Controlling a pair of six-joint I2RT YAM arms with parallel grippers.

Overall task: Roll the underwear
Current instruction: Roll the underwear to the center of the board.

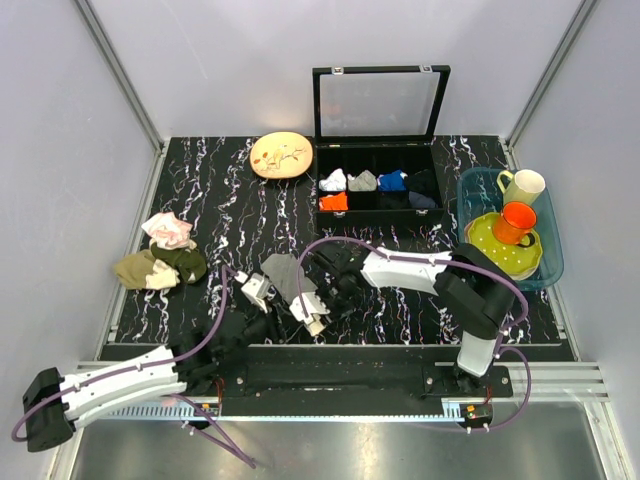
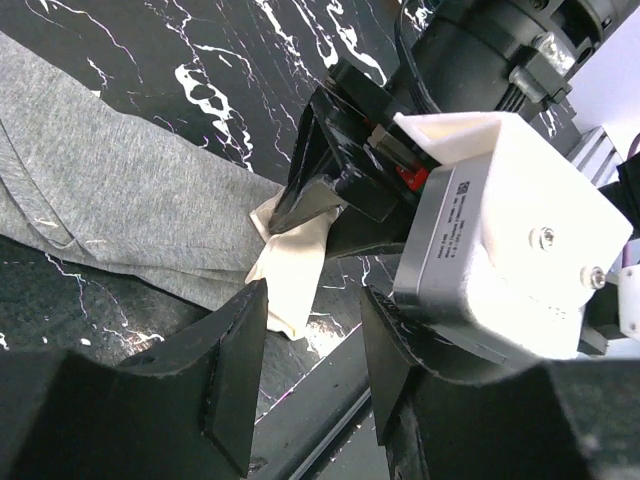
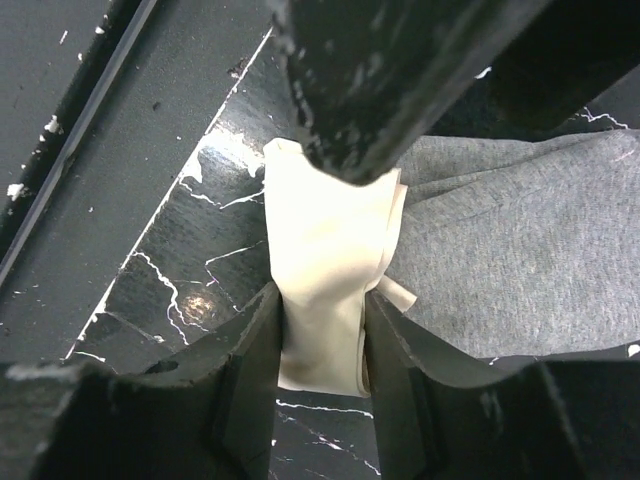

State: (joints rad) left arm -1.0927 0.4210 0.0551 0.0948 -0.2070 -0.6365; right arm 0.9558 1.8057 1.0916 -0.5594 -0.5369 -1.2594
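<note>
We see the underwear (image 3: 520, 240), grey and soft, its cream edge pinched in our right gripper (image 3: 322, 305); the left gripper (image 2: 315, 300) beside it gapes empty.

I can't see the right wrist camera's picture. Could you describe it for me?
Close up, the right gripper pinches the cream edge of the grey underwear between its two dark fingers, over a black marbled table. A large dark machine part fills the top of the picture, just above the cloth.
</note>
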